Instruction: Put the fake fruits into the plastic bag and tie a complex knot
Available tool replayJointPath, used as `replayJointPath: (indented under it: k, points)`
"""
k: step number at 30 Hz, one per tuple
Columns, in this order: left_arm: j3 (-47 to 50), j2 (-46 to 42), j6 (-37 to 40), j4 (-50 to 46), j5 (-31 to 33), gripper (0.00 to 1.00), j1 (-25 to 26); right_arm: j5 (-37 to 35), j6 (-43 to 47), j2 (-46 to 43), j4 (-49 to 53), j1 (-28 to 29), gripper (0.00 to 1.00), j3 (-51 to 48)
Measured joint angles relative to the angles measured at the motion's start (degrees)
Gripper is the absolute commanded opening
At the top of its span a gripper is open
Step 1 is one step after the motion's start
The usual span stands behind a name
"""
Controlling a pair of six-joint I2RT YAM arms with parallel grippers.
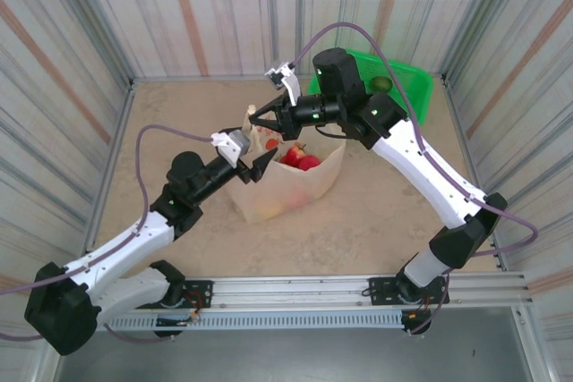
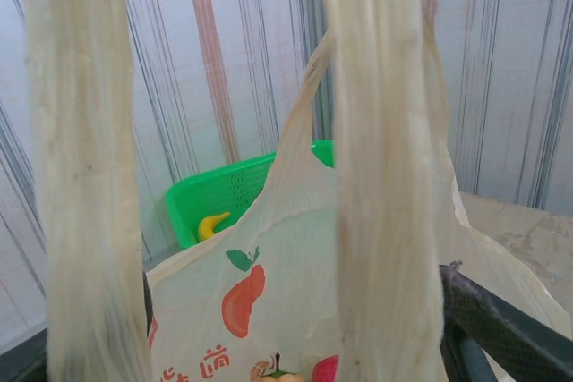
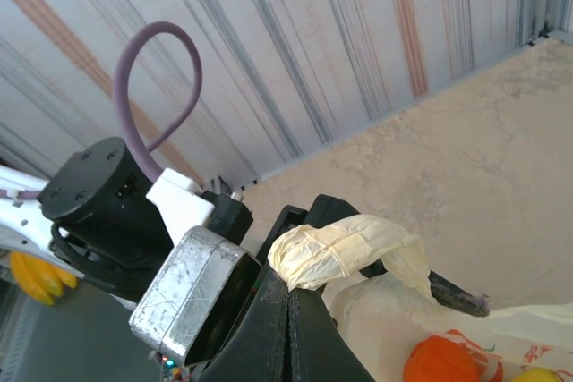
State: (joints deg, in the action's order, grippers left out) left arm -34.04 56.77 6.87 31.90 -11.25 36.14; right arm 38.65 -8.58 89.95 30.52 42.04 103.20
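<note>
While fruits (image 1: 300, 158) sat in the bag (image 1: 295, 192), the right gripper (image 1: 261, 121) pinched one handle (image 3: 345, 248) at its 11 o'clock. The left gripper (image 1: 259, 166) gaped at 9 o'clock, clamping nothing. Knotting seemed yet to begin; grasping the other handle looked next.

The bag (image 1: 291, 190) stands near the middle of the surface (image 1: 358, 221), with fruits (image 1: 301, 159) inside it. The basket (image 1: 414, 89) sits in the far right corner, behind and to the right of the bag, with a banana (image 2: 213, 224) in it. The left claw (image 1: 260, 158) is at the bag's left side, fingers spread either side of the bag. The right claw (image 1: 255, 122) is over the bag's far left rim, closed on a handle (image 3: 345, 246).
</note>
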Motion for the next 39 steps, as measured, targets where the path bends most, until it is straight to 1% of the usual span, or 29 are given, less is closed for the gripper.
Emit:
replayJointPath:
  k: [3, 9, 14, 17, 23, 30, 37, 39]
  points:
    - [1.5, 0.1, 0.0, 2.6, 1.2, 0.71, 0.3, 0.0, 0.0, -0.3, -0.6, 0.0, 0.00, -0.3]
    - [1.7, 3.6, -1.6, 9.1, 2.5, 0.62, 0.3, -0.1, -0.7, -1.4, -3.0, 0.1, 0.00, -2.8]
    - [2.4, 6.4, -2.4, 15.0, 3.4, 0.54, 1.3, -1.6, -2.4, -2.8, -6.0, 0.5, 0.00, -5.6]
    - [3.1, 7.3, -2.4, 17.4, 4.3, 0.52, 2.1, -3.0, -4.1, -4.4, -9.0, 0.5, 0.00, -8.5]
    - [4.9, 9.2, -2.4, 23.0, 5.6, 0.42, 3.0, -5.9, -9.2, -7.9, -17.7, 0.5, 0.00, -16.3]
    - [5.2, 11.0, -2.7, 26.9, 5.9, 0.39, 3.0, -7.4, -15.5, -11.3, -27.0, -0.2, 0.00, -24.0]
    - [5.3, 12.0, -2.7, 27.9, 6.2, 0.39, 3.0, -7.0, -21.9, -14.7, -35.1, -4.6, 0.00, -31.8]
    - [5.3, 12.3, -2.8, 28.0, 6.5, 0.36, 3.0, -6.7, -23.9, -15.1, -37.0, -5.5, 0.00, -33.3]
